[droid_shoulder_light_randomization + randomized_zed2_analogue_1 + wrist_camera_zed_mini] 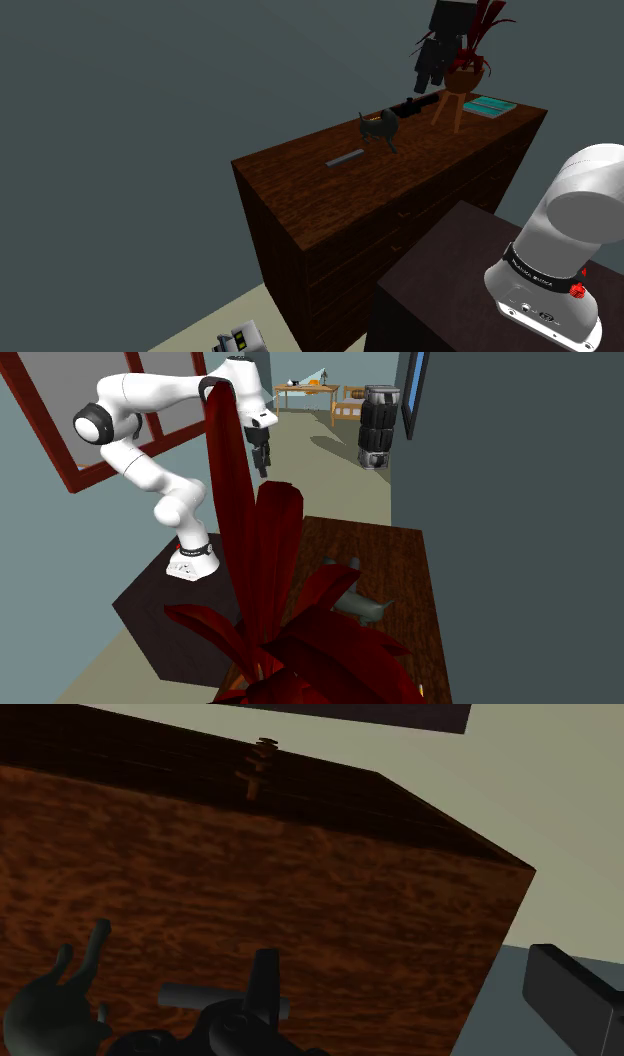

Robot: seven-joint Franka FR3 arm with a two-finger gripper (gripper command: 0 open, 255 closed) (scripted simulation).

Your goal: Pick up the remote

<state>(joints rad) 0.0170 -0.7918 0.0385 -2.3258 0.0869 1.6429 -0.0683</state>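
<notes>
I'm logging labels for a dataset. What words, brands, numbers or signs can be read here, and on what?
Nothing reads clearly.
Pale lettering on the black band round the white robot arm's base: too small to read.
Dark marks on the white base flange below it: too small to read.
On the slim grey remote: no label visible.

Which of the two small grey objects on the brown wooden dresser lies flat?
The slim grey bar-shaped remote lies flat on the dresser; the dark grey animal figurine stands upright.
</notes>
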